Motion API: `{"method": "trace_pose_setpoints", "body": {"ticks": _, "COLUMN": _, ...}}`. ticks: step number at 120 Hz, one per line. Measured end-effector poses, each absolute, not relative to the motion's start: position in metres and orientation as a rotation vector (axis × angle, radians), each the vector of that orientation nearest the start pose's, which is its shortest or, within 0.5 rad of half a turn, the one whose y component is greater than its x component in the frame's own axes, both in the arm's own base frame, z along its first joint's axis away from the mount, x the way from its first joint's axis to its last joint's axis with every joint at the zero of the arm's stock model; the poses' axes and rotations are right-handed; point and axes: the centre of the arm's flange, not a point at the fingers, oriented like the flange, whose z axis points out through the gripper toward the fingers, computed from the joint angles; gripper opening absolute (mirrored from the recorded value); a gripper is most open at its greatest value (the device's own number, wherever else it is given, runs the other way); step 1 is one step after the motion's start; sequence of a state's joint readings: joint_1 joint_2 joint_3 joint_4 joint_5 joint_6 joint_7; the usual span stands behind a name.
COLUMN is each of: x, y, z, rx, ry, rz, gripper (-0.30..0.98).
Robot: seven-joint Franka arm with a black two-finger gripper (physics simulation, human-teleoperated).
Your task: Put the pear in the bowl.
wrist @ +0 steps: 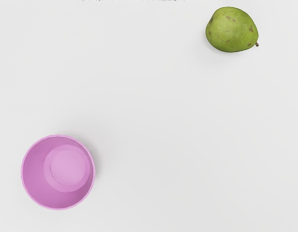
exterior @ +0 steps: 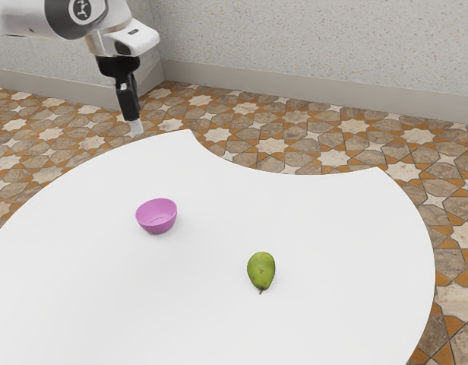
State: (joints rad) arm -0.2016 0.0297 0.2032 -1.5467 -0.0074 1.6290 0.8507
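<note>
The tool (exterior: 136, 127), spread or not I can't tell, hangs clear; bowl (exterior: 156, 216) and pear (exterior: 261, 270) sit apart, inside the table edge (exterior: 431, 266).

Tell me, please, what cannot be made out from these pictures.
Arm, its base: exterior view, cut off by left edge.
Table, part: exterior view, cut off by lower edge.
Pear, underside: both views, hidden by its own body.
Bowl, underside: both views, hidden by its walls.
</note>
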Motion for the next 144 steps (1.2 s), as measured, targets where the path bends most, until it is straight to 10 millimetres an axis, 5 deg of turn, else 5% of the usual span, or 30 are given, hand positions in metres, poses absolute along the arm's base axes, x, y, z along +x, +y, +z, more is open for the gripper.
{"method": "trace_pose_setpoints", "body": {"ticks": 27, "x": 0.570, "y": -0.010, "z": 0.623, "rx": -2.832, "ry": 1.311, "rz": -0.072, "gripper": 0.69}}
{"method": "trace_pose_setpoints", "body": {"ticks": 46, "x": 0.582, "y": -0.018, "z": 0.598, "rx": -2.890, "ry": 1.294, "rz": -0.028, "gripper": 0.69}}
{"method": "trace_pose_setpoints", "body": {"ticks": 64, "x": 0.599, "y": -0.073, "z": 0.549, "rx": -3.019, "ry": 1.214, "rz": 0.064, "gripper": 0.68}}
{"method": "trace_pose_setpoints", "body": {"ticks": 88, "x": 0.609, "y": -0.080, "z": 0.514, "rx": -3.142, "ry": 0.968, "rz": 0.140, "gripper": 0.69}}
{"method": "trace_pose_setpoints", "body": {"ticks": 106, "x": 0.612, "y": -0.141, "z": 0.488, "rx": -3.069, "ry": 0.818, "rz": 0.164, "gripper": 0.68}}
{"method": "trace_pose_setpoints", "body": {"ticks": 124, "x": 0.616, "y": -0.167, "z": 0.472, "rx": -3.053, "ry": 0.619, "rz": 0.116, "gripper": 0.69}}
{"method": "trace_pose_setpoints", "body": {"ticks": 144, "x": 0.607, "y": -0.190, "z": 0.419, "rx": -3.117, "ry": 0.334, "rz": 0.090, "gripper": 0.69}}
